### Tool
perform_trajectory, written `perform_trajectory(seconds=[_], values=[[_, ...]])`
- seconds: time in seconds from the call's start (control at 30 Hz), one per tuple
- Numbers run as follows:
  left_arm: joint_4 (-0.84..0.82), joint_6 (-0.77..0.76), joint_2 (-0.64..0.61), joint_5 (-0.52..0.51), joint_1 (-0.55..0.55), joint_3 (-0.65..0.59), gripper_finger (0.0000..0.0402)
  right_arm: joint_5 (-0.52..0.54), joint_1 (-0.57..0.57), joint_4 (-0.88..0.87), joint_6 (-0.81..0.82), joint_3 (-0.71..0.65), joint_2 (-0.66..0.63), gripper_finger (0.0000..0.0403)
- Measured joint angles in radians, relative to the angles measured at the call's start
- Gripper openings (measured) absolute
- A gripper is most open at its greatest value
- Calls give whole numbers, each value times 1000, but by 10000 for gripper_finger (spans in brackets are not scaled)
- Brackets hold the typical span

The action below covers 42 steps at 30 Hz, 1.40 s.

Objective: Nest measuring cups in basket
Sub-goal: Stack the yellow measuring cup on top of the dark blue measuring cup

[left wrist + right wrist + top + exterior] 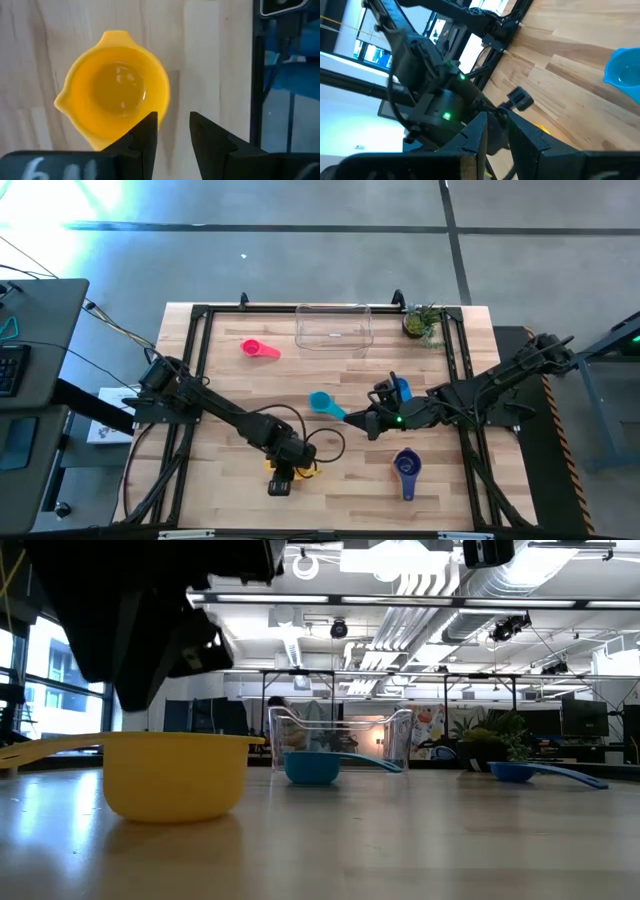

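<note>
Your left gripper (281, 483) hovers over the yellow measuring cup (114, 89) near the bench's front edge, jaws a little apart and gripping nothing. Your right gripper (360, 423) sits mid-bench beside the teal cup (322, 403), jaws narrowly parted and empty. The clear basket (333, 327) stands at the back edge, the pink cup (258, 349) left of it. The purple cup (406, 467) lies front right; the blue cup (402, 389) rests behind the right arm.
</note>
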Motion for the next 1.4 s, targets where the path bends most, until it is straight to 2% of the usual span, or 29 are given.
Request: perform_trajectory(seconds=[0.1,0.33,0.5,0.63,0.93,1.4], values=[[-110,30,0,-44,1,32,106,-9,0,0,-8,0,0,67],[-390,50,-44,-275,18,64,106,-13,0,-2,-24,0,0,67],[-450,23,-83,-365,58,64,106,-16,0,-12,-26,0,0,67],[-420,-2,-77,-376,76,45,106,-16,0,-20,-24,0,0,67],[-316,-58,-69,-278,58,-89,106,-16,1,-22,-25,0,0,67],[-230,-86,-48,-271,-7,-95,106,-16,1,-22,-25,0,0,67]])
